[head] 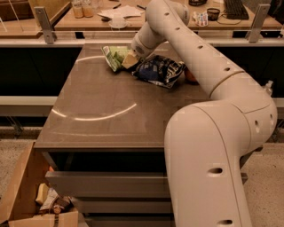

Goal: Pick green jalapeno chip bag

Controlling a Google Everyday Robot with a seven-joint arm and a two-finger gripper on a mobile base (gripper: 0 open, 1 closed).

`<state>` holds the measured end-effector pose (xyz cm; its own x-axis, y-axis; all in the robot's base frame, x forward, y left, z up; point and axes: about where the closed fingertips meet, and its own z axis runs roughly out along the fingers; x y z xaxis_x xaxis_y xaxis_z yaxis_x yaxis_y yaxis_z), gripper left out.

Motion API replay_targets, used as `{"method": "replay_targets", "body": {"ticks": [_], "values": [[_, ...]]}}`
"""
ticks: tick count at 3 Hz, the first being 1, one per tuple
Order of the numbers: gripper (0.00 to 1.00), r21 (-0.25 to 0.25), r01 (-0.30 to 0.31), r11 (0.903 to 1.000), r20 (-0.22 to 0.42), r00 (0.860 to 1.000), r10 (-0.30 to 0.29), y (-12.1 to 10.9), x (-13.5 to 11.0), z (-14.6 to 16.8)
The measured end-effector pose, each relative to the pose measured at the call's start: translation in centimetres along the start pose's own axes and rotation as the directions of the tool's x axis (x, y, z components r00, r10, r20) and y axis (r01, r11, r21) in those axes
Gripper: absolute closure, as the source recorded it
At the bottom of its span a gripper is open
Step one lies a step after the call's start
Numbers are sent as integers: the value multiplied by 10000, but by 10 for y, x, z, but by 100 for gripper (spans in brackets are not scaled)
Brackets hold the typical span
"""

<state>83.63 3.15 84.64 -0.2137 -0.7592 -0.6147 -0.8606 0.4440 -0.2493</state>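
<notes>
The robot's white arm (199,57) is reaching across the brown counter (97,115) towards its far edge, and the jaws are sitting low over the counter top there, at the far middle of it. A tan part of the jaws is lying against the right edge of the green jalapeno chip bag (114,56), which is resting on the counter just to the left of the jaws, touching them and tilting slightly. Whether the jaws are clenching the bag or merely pressing against it cannot be told.

Just to the right of the jaws, a little nearer the camera, a dark blue and white snack bag (159,71) is lying crumpled on the counter, close beside the green bag. Further right of the jaws, a small reddish-orange thing (191,76) is peeking out between the blue bag and the arm; most of it is hidden.

Beyond the jaws, past a metal rail (88,33), a wooden desk (66,22) is carrying jars (82,8), papers (120,10) and a keyboard (235,8). Well below and left of the jaws, on the floor, an open cardboard box (17,195) is holding a few packets.
</notes>
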Motion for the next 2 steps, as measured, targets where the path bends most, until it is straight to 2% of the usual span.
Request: {"method": "replay_targets", "body": {"ticks": [2], "values": [[100, 2, 1, 10000, 2, 10000, -1, 0, 0, 0]]}}
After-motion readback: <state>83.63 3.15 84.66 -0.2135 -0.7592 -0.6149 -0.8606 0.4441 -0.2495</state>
